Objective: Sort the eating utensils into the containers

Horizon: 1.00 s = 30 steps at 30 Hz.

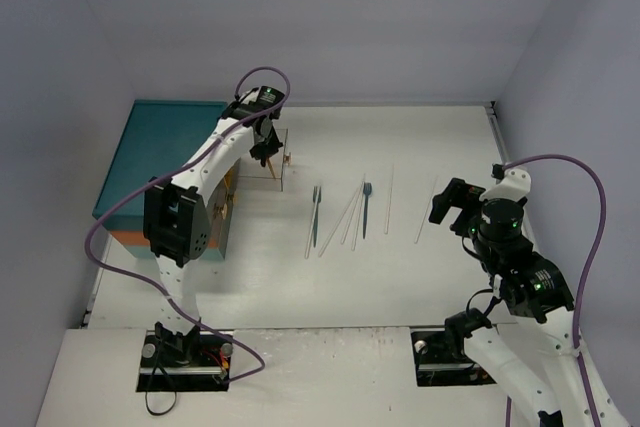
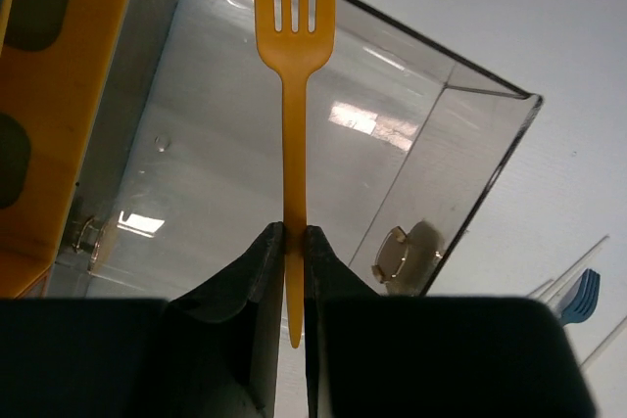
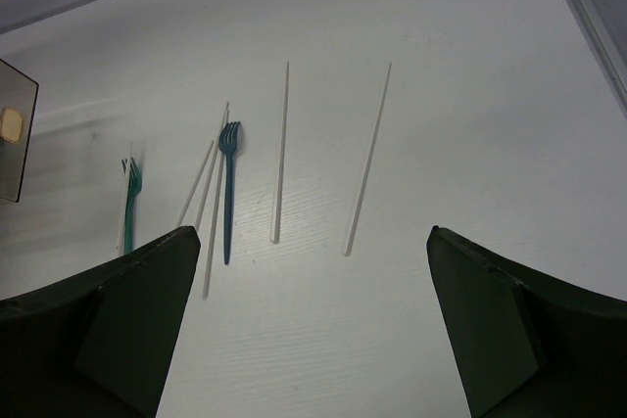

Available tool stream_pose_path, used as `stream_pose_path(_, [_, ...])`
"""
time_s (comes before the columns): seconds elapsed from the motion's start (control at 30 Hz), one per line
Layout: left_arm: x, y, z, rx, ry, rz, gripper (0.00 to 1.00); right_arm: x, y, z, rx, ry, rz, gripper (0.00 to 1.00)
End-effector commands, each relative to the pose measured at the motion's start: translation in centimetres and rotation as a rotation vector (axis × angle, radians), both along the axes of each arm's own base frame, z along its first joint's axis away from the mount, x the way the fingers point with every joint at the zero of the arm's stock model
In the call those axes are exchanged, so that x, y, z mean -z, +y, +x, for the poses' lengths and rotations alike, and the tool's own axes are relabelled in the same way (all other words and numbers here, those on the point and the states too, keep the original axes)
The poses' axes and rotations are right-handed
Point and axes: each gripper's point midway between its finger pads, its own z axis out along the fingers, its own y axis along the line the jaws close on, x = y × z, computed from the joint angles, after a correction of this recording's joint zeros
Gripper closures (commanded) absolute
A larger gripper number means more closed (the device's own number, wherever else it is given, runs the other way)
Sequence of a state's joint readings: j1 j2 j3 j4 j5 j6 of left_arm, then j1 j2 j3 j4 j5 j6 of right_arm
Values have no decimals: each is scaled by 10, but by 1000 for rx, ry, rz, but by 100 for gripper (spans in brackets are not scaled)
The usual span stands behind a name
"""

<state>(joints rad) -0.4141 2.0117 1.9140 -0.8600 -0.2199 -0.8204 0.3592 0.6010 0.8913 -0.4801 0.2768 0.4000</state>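
— Any words, numbers or brand marks to read here?
— None that can be read in any view.
— Nothing on the arms?
— In the overhead view a green patch point(image 1: 266, 97) sits on the left arm point(image 1: 222, 143) at upper centre. A second green patch point(image 1: 503, 215) sits on the right arm point(image 1: 530, 292) at right. Both are too small to tell whether they carry print.

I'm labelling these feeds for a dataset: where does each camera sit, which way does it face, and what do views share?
Top external: fixed above and behind, looking down on the table; left arm and right arm show, bases at bottom.
Left wrist: on the left arm, looking along the left claw, shut on the orange fork, into a clear drawer.
Right wrist: on the right arm, looking down past the open right claw at the blue fork and chopsticks.
Shared: both wrist views show the blue fork.
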Motion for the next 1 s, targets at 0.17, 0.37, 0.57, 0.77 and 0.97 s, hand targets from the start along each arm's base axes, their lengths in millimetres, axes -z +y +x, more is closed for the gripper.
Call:
stream_pose_path(0.17, [-62, 3, -13, -23, -142, -47, 76, -4, -2, 13, 41, -13, 0, 0])
stream_pose_path(0.37, [-95, -12, -18, 71, -213, -33, 62, -1, -2, 14, 39, -6, -1, 0])
stream_pose_path(0.57, [-108, -69, -39, 281, -244, 11, 61, -1, -2, 13, 38, -6, 0, 0])
stream_pose_path(0.77, [-69, -124, -77, 434, -144, 39, 61, -1, -2, 13, 38, -7, 0, 0])
stream_pose_path(0.97, [-4, -151, -113, 482, 19, 35, 61, 1, -1, 13, 36, -4, 2, 0])
